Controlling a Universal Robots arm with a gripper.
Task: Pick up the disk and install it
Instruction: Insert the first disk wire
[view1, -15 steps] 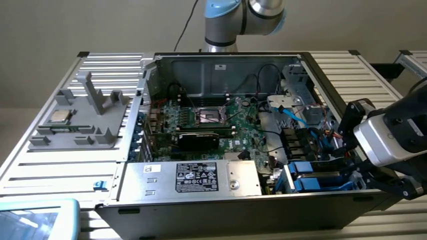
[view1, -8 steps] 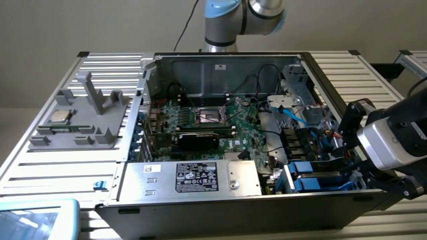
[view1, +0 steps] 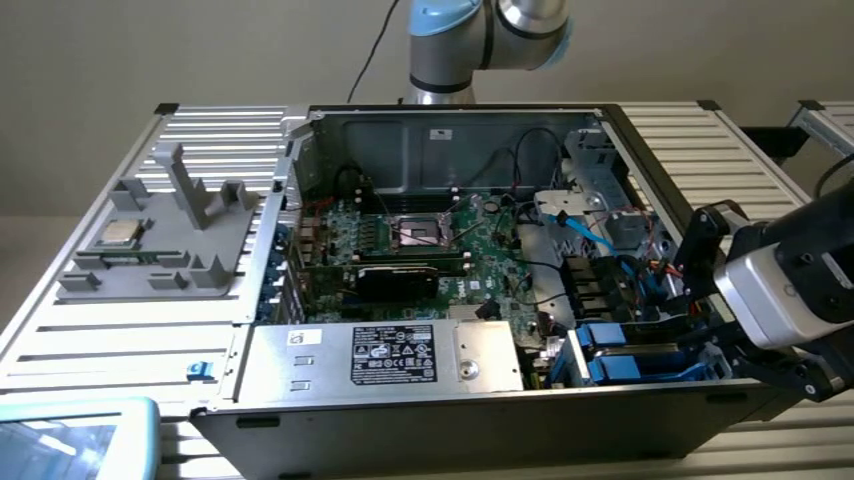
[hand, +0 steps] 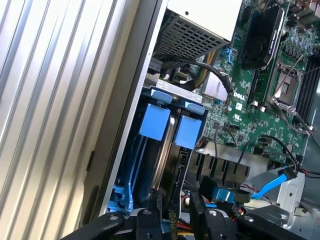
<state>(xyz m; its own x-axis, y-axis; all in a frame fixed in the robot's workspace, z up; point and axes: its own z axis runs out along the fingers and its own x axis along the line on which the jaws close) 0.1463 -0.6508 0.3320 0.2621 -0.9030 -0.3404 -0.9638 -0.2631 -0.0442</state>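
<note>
The disk (hand: 170, 167) stands on edge in the drive bay at the case's front corner, its bright blue carrier tabs (hand: 155, 122) facing the motherboard. In the exterior view the disk (view1: 625, 362) sits low at the right end of the case, beside the power supply. My gripper (hand: 172, 219) reaches into that bay from outside the case wall. Its black fingers (hand: 145, 222) sit on either side of the disk's dark edge, closed on it. In the exterior view the gripper (view1: 707, 335) hangs over the right rim of the case, its tips hidden inside the bay.
The open computer case (view1: 267, 300) lies on a slatted metal table. Inside are a green motherboard (view1: 441, 250), a silver power supply (view1: 400, 355) and blue cables (view1: 587, 235). A grey fixture (view1: 160, 240) holding a small chip stands at the exterior view's left.
</note>
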